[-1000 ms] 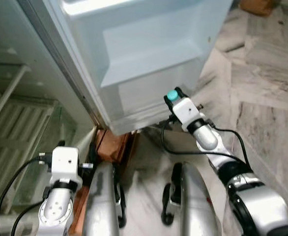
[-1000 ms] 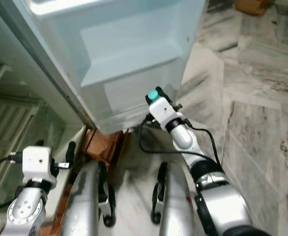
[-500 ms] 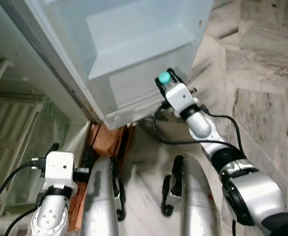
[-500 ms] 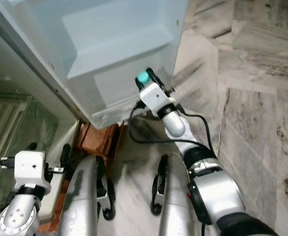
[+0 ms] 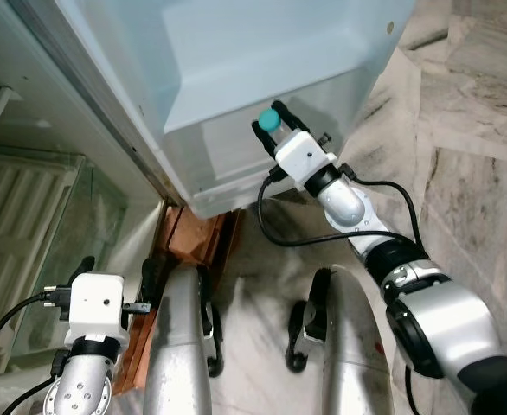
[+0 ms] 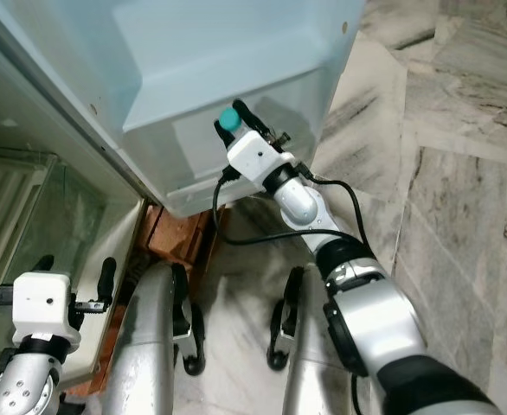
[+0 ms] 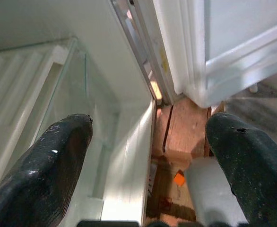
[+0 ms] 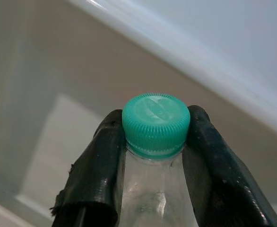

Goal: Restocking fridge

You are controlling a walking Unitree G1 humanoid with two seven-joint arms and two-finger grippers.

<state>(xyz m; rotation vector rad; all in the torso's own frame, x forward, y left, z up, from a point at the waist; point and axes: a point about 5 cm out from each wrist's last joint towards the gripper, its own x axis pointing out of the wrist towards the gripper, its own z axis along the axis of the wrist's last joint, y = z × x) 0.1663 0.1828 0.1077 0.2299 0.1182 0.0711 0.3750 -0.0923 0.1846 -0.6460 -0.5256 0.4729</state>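
Observation:
My right gripper is shut on the neck of a clear bottle with a teal cap. The cap is held up against the front of the lowest shelf of the open fridge door. The bottle's body is hidden behind the gripper in the head views. My left gripper hangs open low on the left, beside the fridge's glass shelf and above the wooden base.
The open fridge door stands ahead, with the fridge's white interior to the left. A wooden base lies under the fridge. Grey marble floor spreads to the right. My silver legs stand below.
My right gripper has lifted the bottle higher and closer to the door's lower shelf. The camera has shifted, so the door fills more of the view.

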